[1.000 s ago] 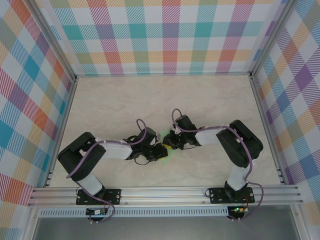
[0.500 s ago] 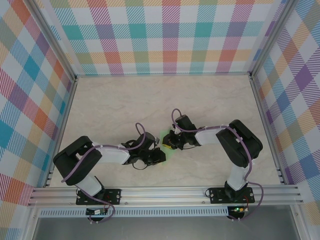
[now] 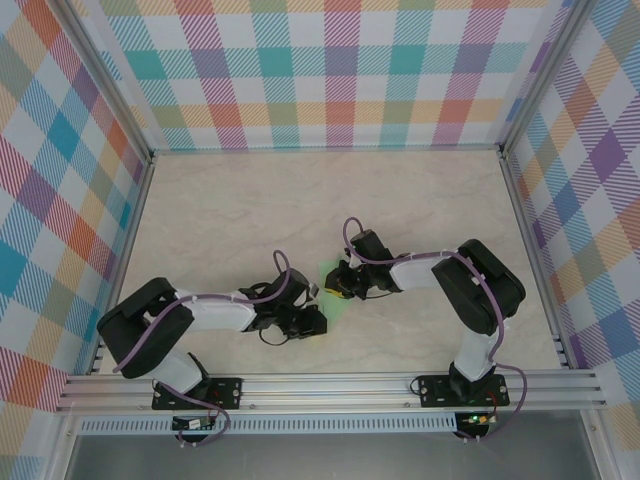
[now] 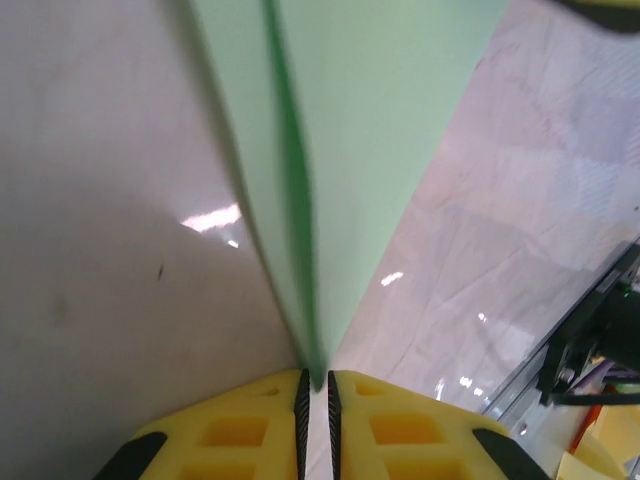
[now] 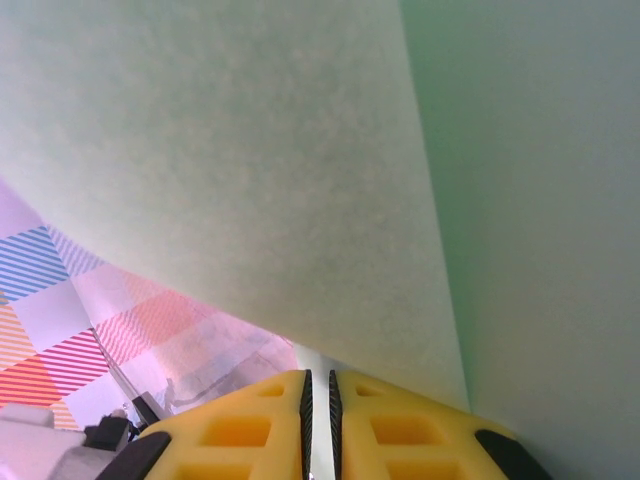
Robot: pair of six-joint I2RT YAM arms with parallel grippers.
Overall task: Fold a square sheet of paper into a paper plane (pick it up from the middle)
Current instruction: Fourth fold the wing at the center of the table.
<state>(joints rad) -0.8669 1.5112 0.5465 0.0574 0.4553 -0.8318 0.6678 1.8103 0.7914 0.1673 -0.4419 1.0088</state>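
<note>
My left gripper [image 4: 315, 378] is pinched almost closed on the creased edge of the paper [image 4: 350, 150], and the fold runs straight into the jaws. Over the last second I have drawn that arm back toward the near left. My right gripper [image 5: 320, 378], clamped on the sheet's far side, has barely moved. The paper spans between us at mid-table [image 3: 230, 210], so I judge this pull is tightening the centre crease.
</note>
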